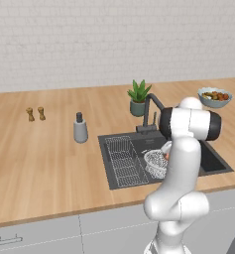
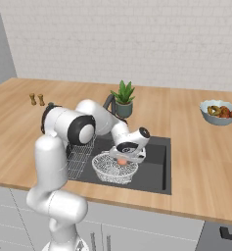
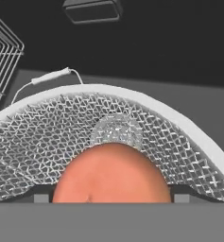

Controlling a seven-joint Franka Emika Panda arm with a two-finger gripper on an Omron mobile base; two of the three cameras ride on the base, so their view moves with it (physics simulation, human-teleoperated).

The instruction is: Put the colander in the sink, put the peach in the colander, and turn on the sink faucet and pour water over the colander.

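Note:
The white-silver mesh colander (image 1: 155,163) (image 2: 112,169) (image 3: 38,137) sits in the dark grey sink (image 1: 213,161) (image 2: 154,171), beside the wire rack (image 1: 123,161) (image 2: 78,157). My gripper (image 2: 122,158) (image 3: 111,194) reaches down into the colander, shut on the orange-pink peach (image 2: 121,161) (image 3: 111,175), which lies within the rim. In the hand view the peach spans the gap between both finger tips. Whether it rests on the mesh, I cannot tell. A sliver of the peach (image 1: 166,156) shows beside my arm. The dark sink faucet (image 1: 151,106) (image 2: 109,101) stands behind the basin.
A potted plant (image 1: 138,98) (image 2: 123,99) stands behind the faucet. A grey soap dispenser (image 1: 80,129) is left of the sink. The grey-blue bowl of food (image 1: 214,97) (image 2: 219,112) sits at the right. Two small shakers (image 1: 35,114) (image 2: 36,99) stand far left.

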